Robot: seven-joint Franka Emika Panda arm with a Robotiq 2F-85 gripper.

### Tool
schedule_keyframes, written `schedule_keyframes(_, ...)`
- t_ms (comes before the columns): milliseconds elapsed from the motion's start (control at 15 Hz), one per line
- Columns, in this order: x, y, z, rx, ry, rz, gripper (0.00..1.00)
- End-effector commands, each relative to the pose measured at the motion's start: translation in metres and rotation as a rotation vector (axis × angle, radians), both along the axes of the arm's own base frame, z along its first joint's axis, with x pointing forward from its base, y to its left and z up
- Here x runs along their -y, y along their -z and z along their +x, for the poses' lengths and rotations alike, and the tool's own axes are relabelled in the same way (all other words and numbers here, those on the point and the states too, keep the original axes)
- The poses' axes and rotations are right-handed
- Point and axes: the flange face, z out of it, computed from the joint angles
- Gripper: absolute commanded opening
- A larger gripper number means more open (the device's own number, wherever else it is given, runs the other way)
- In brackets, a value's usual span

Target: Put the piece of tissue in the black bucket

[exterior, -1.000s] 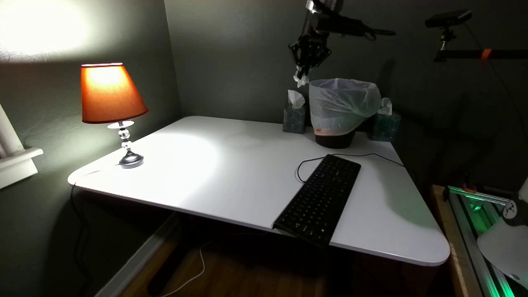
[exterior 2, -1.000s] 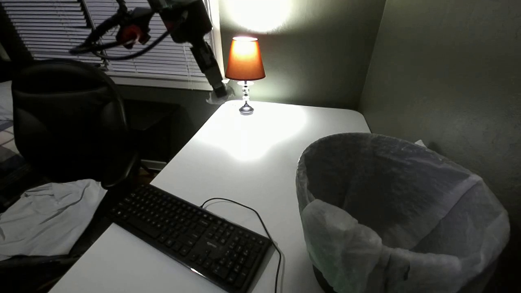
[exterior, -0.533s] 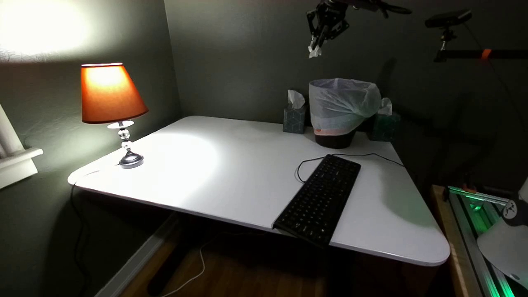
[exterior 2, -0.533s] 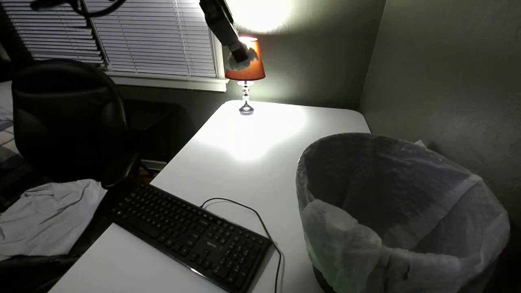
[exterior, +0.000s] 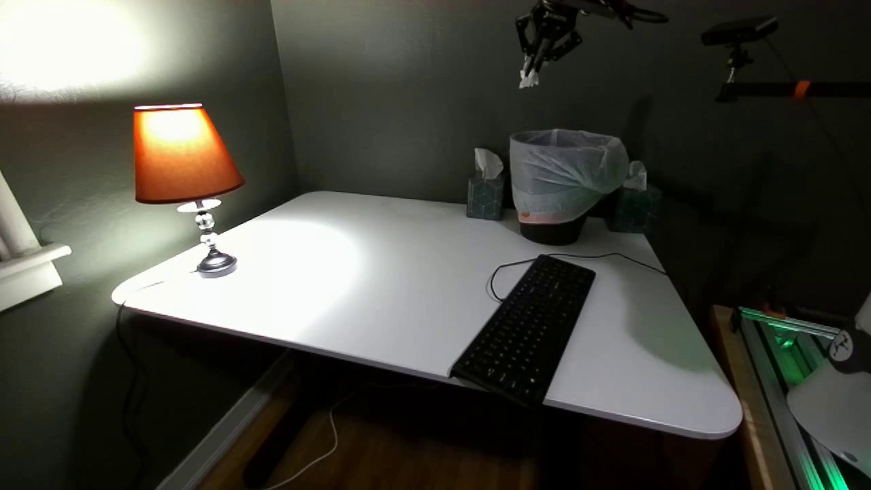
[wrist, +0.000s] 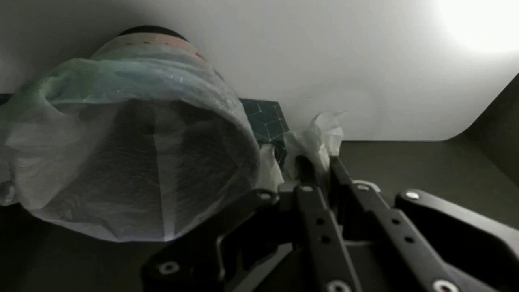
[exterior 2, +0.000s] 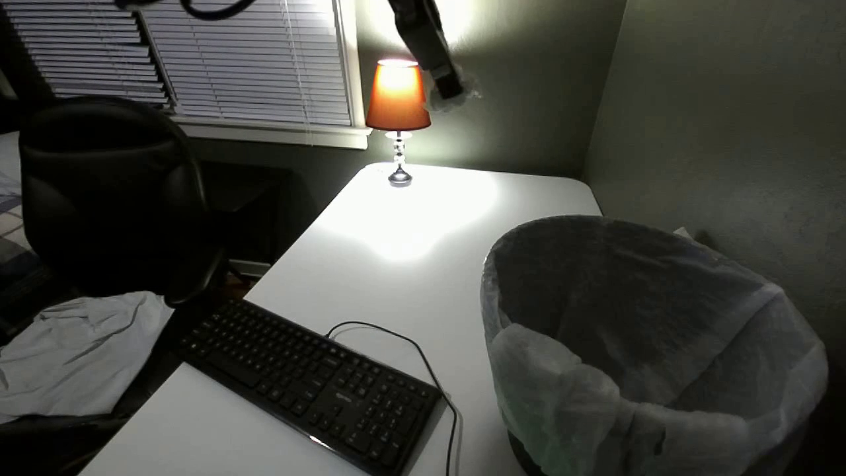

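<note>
End effector higher, tissue pinched, bucket unmoved

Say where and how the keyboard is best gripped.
Likely by the end of the keyboard that juts past the edge of the desk, coming from off the desk and closing on top and underside. The keyboard is thin and lies flat; only that overhang looks open underneath. The gripper would have to let go of the tissue first.

I've got dk grey walls, a wht desk w/ lit orange-shaded lamp & brt pool of light on it, blk chair, blinds-covered window, wood flr below.
</note>
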Motion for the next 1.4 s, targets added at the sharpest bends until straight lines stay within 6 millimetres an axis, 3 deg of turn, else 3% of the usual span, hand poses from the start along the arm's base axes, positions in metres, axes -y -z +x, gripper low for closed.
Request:
schedule_keyframes(0,0.056,-0.011,0.01,0.041,0.138,0.008,0.03)
schedule_keyframes(200,0.09,-0.011,0.017,0.046,0.229,0.003,0.03)
schedule_keyframes(267,0.1,-0.01,0.02,0.049,0.255,0.003,0.37)
schedule_keyframes(333,0.106,-0.008,0.022,0.054,0.28,0.007,0.38)
schedule_keyframes(467,0.113,-0.006,0.027,0.065,0.315,0.007,0.51)
schedule_keyframes(867,0.111,-0.005,0.021,0.059,0.401,-0.001,0.97)
schedule_keyframes(1333,0.075,0.006,-0.006,-0.223,0.315,0.058,1.0)
